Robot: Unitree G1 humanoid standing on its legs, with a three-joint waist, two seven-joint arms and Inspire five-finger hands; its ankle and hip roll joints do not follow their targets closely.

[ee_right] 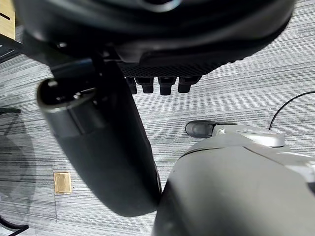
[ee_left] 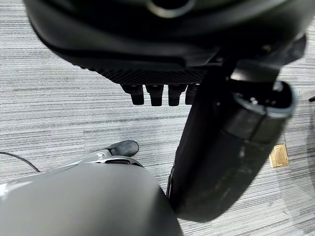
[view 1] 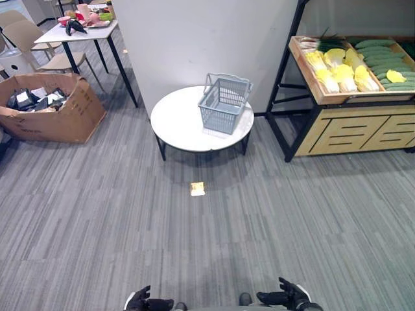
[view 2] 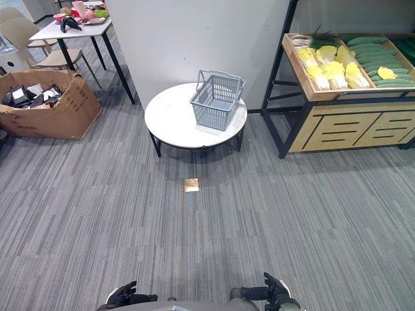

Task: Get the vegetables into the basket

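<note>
Vegetables (view 1: 353, 65): yellow and green produce lying in a slanted wooden tray on the display stand (view 1: 353, 129), far right, against the wall. Green pieces fill the right part of the tray, yellow pieces the left and middle.
Basket (view 1: 224, 102): grey plastic, upright, handles raised, standing on the right half of the round white table (view 1: 178, 123). Nothing can be seen inside it.
Basket to vegetables: well apart; the stand's black frame post stands between them.
Left hand (view 1: 148, 302): low at the bottom edge, over the carpet, far from table and stand. Fingers relaxed and straight in the left wrist view, holding nothing.
Right hand (view 1: 285, 297): low at the bottom edge, over the carpet. Fingers relaxed and straight in the right wrist view, holding nothing.
Floor plate (view 1: 198, 189): small brass square in the grey carpet, between the hands and the table.
Cardboard box (view 1: 55, 107): open, on the floor at far left, holding dark packed items.
Side table (view 1: 78, 32): white, black legs, far left rear, with cups and small items on top; beige chairs (view 1: 29, 39) beside it.
Wall panel (view 1: 207, 39): white, directly behind the round table.
</note>
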